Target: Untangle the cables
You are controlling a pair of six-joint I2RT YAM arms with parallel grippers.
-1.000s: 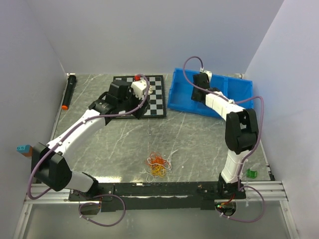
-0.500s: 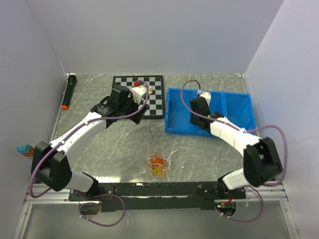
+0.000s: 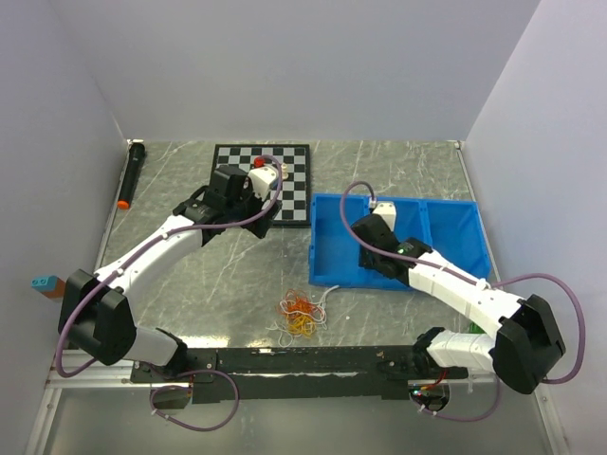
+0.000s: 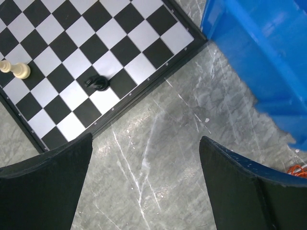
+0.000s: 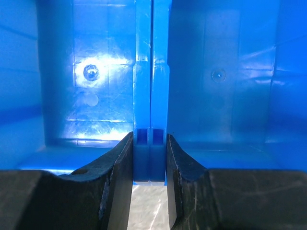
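A tangle of thin orange, yellow and white cables lies untouched on the table, at lower centre of the overhead view. The right claw is clamped on the centre rib of the blue bin, probably to shift it for room. The left claw hangs wide open and empty over the edge of the chessboard.

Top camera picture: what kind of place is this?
Probably a robot test bench, not a home: a left arm and right arm mounted at a marble-look table, plain white walls around, and practice things like a chessboard, blue bin and tangled cables.
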